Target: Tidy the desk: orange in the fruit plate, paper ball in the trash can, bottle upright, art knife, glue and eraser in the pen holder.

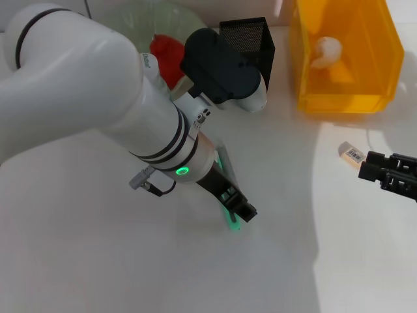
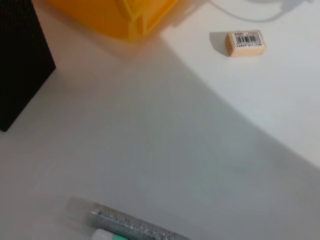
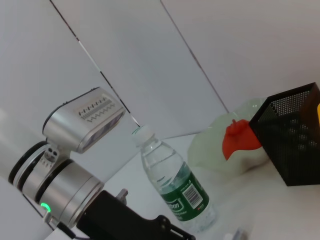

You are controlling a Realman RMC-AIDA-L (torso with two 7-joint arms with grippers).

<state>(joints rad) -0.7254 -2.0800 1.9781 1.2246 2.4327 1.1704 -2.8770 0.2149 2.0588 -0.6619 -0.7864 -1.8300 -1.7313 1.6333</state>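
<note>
My left gripper (image 1: 238,210) reaches down to the middle of the table, right over a slim grey and green tool (image 1: 230,220), seemingly the art knife. It also shows in the left wrist view (image 2: 131,226). The eraser (image 1: 351,153) lies at the right, also in the left wrist view (image 2: 244,43). My right gripper (image 1: 370,167) hovers just right of it. The paper ball (image 1: 326,51) lies in the yellow bin (image 1: 339,101). The black mesh pen holder (image 1: 255,32) stands at the back. A red-orange object (image 1: 167,53) sits in the clear plate (image 3: 210,145). The bottle (image 3: 174,186) stands upright in the right wrist view. I cannot pick out the glue.
My left arm (image 1: 98,104) covers much of the table's left and back, hiding the bottle in the head view. The yellow bin stands at the back right next to the pen holder. White table (image 1: 98,261) stretches along the front.
</note>
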